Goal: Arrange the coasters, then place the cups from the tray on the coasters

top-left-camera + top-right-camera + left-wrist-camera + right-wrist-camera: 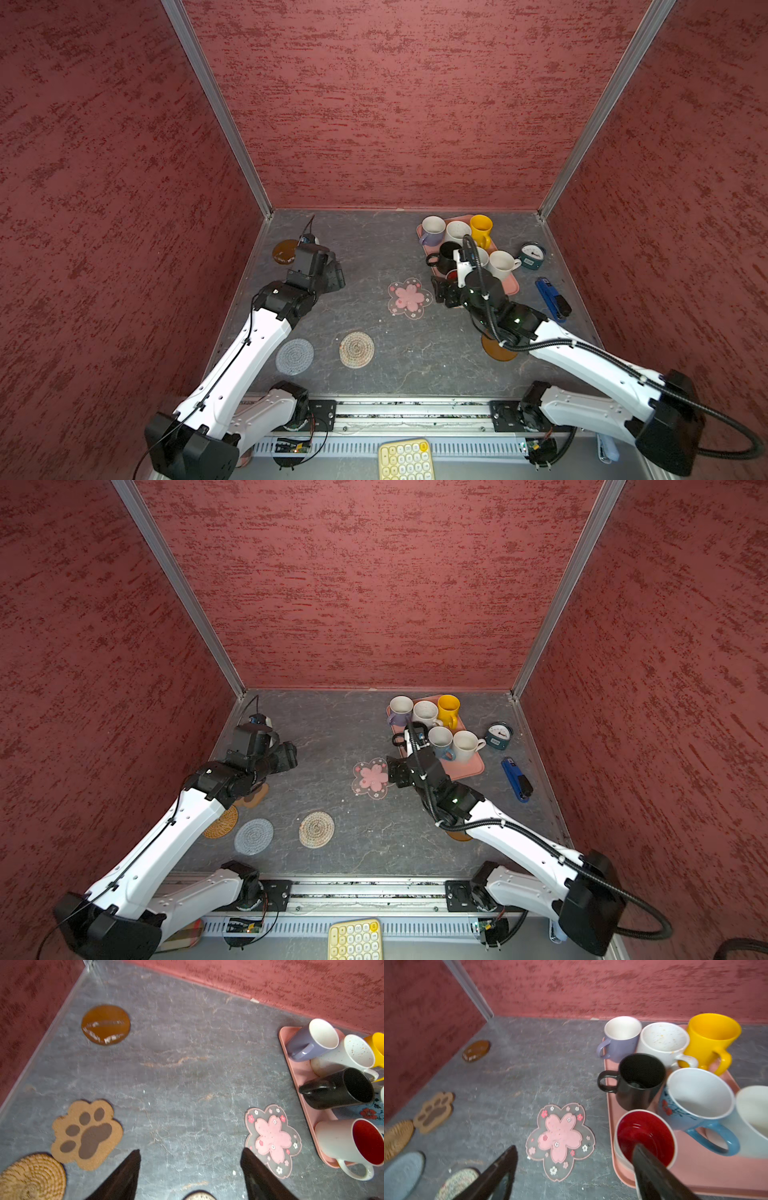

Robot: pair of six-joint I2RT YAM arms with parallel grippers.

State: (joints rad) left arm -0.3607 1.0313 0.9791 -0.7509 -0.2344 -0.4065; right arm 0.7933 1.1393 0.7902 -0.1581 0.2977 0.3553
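- While the tray (695, 1176) lay at the far right of the table (374, 257), its cups (637, 1088) stood crowded, some touching.
- Cups looked heavy, glazed, slippery, breakable; I would grip a rim wall or handle.
- Right gripper (575, 1146) had fingers apart, empty, by the red-lined cup (645, 1138); left gripper (191, 1150) likewise, over bare table.
- Coasters (87, 1134) lay flat on the table, thin, light; pinch them at an edge.
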